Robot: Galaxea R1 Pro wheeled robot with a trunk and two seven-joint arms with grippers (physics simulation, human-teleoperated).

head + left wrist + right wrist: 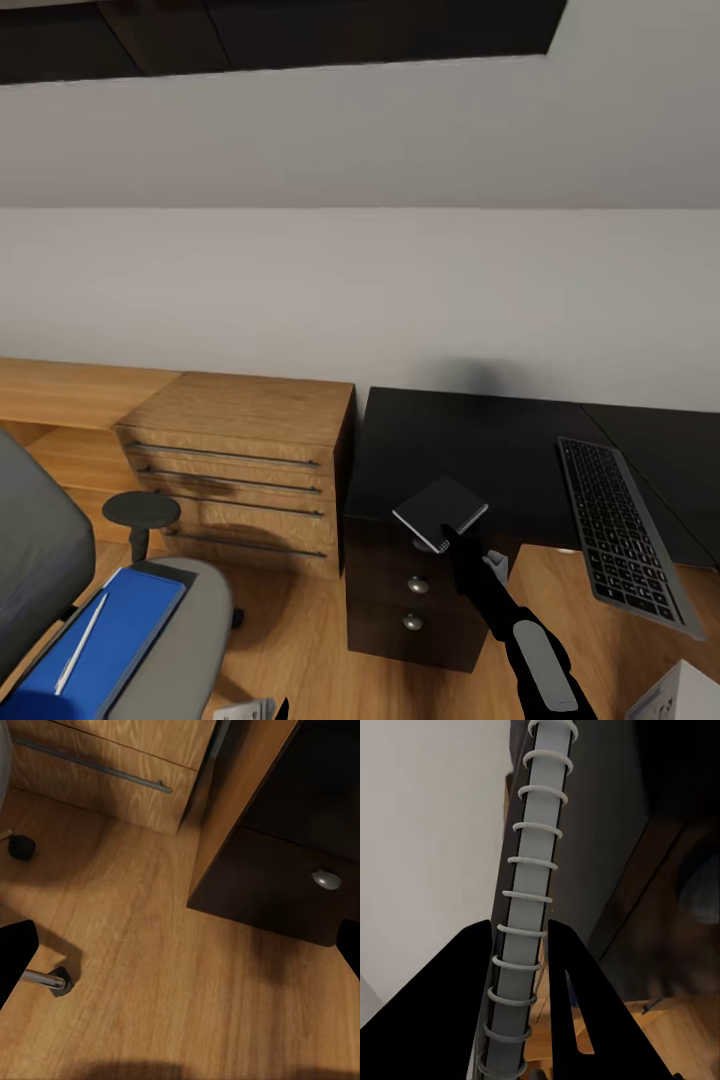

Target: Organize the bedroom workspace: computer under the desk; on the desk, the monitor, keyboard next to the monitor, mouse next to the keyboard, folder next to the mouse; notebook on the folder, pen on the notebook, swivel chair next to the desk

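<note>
Notebook (440, 509) clamped by its spiral in my right jaws (447, 540) over the desk's (480, 450) front edge; left jaws (180, 945) apart. Keep it level until the folder (110, 630) arrives.

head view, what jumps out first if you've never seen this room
The right tool holds a spiral-bound notebook over the front edge of the dark desk. A keyboard lies on the desk to the right. At lower left, a blue folder with a pen on it sits on the swivel chair.
</note>
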